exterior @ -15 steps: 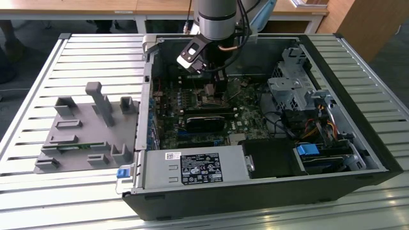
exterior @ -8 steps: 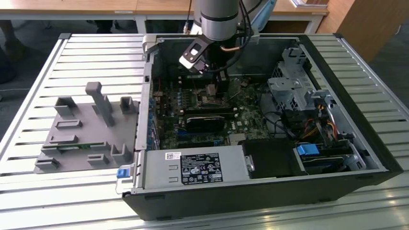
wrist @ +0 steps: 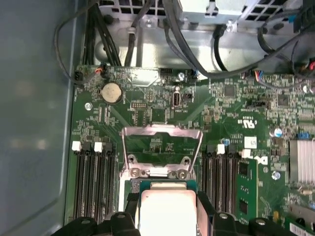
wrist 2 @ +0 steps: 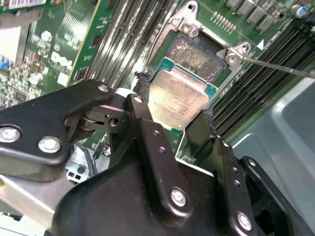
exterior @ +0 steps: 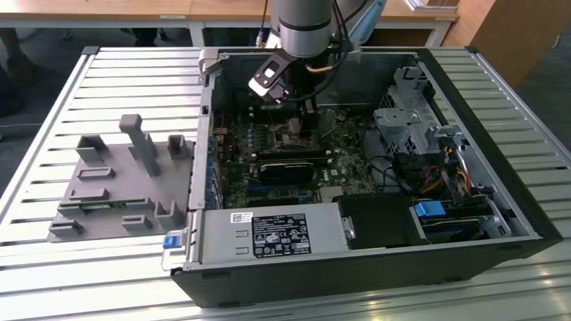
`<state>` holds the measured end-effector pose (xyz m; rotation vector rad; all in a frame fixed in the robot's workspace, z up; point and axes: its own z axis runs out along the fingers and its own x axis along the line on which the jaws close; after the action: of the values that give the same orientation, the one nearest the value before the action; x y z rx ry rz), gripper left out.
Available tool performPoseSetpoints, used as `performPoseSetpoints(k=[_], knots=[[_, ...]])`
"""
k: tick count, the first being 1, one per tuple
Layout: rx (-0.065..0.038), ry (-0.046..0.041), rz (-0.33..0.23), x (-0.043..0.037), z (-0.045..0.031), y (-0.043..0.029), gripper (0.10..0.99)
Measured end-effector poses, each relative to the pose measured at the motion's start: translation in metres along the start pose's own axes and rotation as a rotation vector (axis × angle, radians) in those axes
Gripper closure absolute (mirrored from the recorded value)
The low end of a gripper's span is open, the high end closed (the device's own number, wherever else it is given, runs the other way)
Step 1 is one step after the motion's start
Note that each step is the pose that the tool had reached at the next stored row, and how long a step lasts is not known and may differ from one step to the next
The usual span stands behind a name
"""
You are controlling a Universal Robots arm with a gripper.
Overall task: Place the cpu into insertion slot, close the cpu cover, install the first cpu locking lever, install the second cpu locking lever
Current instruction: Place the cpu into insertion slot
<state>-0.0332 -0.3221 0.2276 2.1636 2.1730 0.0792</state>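
Observation:
My gripper [wrist 2: 173, 107] is shut on the cpu [wrist 2: 179, 98], a flat square chip with a pale metal top, its black fingers [wrist 2: 142, 93] pressing two opposite edges. The chip hangs just above the insertion slot [wrist 2: 197, 51], a dark square socket with a silvery rim, and overlaps the slot's near edge. In the first wrist view the cpu [wrist: 166, 211] sits between the fingers, and the cpu cover [wrist: 162, 130] stands flipped open beyond it. A thin locking lever [wrist 2: 278, 67] sticks out beside the socket. In the exterior view the gripper [exterior: 299, 126] reaches down into the open computer case.
Memory slots [wrist: 93, 182] flank the socket on the green motherboard [exterior: 335, 157]. A black graphics card [exterior: 285, 171], a power supply [exterior: 267, 234] and drive cages [exterior: 410, 127] crowd the case. A grey fixture tray [exterior: 116, 180] lies on the slatted table at the exterior view's left.

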Motion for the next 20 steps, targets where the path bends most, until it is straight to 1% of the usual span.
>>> performPoseSetpoints(k=[2,3,11,16,20], knots=[[0.000,-0.0003,0.003,0.0002,0.0012,-0.0040,0.545],[0.000,-0.0004,0.003,0.0004,0.0021,-0.0047,0.545],[0.000,-0.0002,0.001,0.0039,0.0116,-0.0060,0.545],[0.000,-0.0001,0.001,0.0043,0.0170,-0.0092,0.545],[0.000,-0.0002,0.001,0.0050,0.0200,-0.0114,0.545]])
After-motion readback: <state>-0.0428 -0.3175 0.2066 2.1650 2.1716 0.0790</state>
